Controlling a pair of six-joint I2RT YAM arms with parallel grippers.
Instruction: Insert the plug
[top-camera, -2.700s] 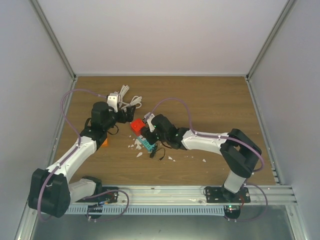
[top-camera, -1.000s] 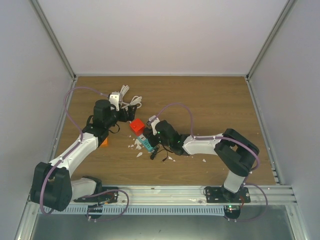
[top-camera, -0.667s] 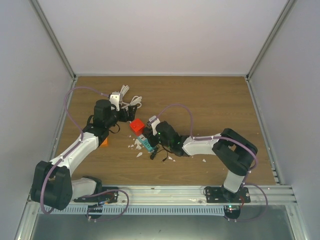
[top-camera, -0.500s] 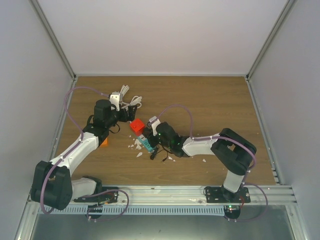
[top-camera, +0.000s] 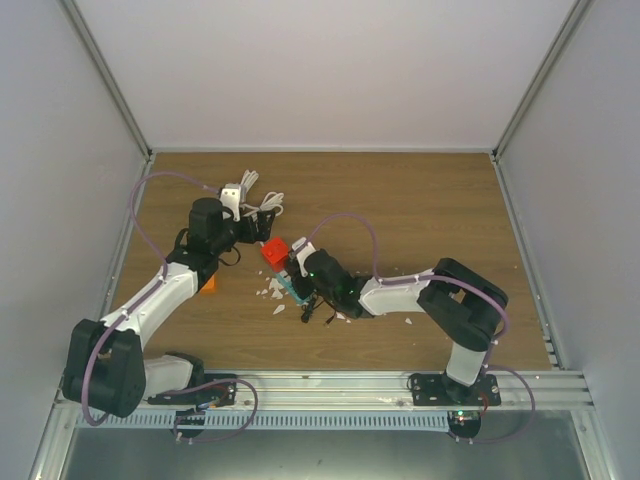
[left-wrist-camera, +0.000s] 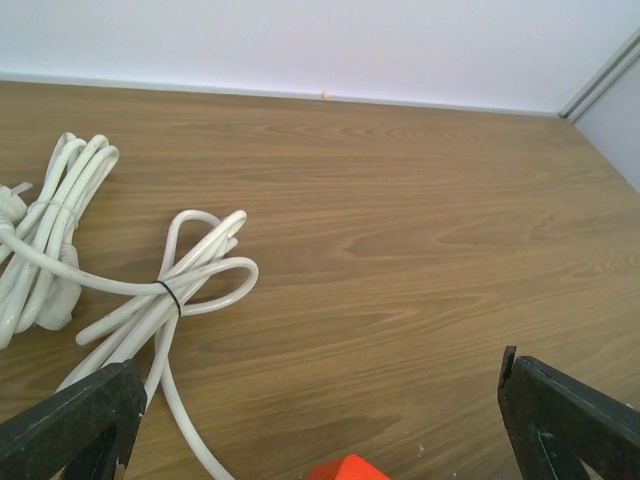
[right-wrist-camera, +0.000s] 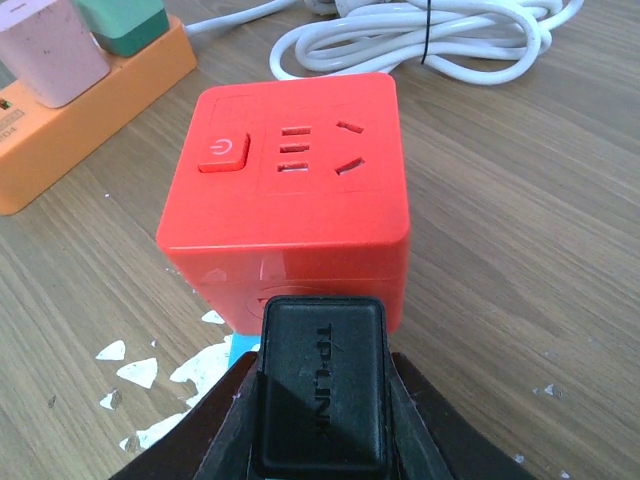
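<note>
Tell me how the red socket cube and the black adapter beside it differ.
The red socket cube is glossy red; the black adapter is matte black with lettering on top. The cube is clearly larger than the adapter. The cube rests on the table, while the adapter is clamped in the right gripper, its front end at the cube's near side. Both are plastic blocks with rounded corners.
</note>
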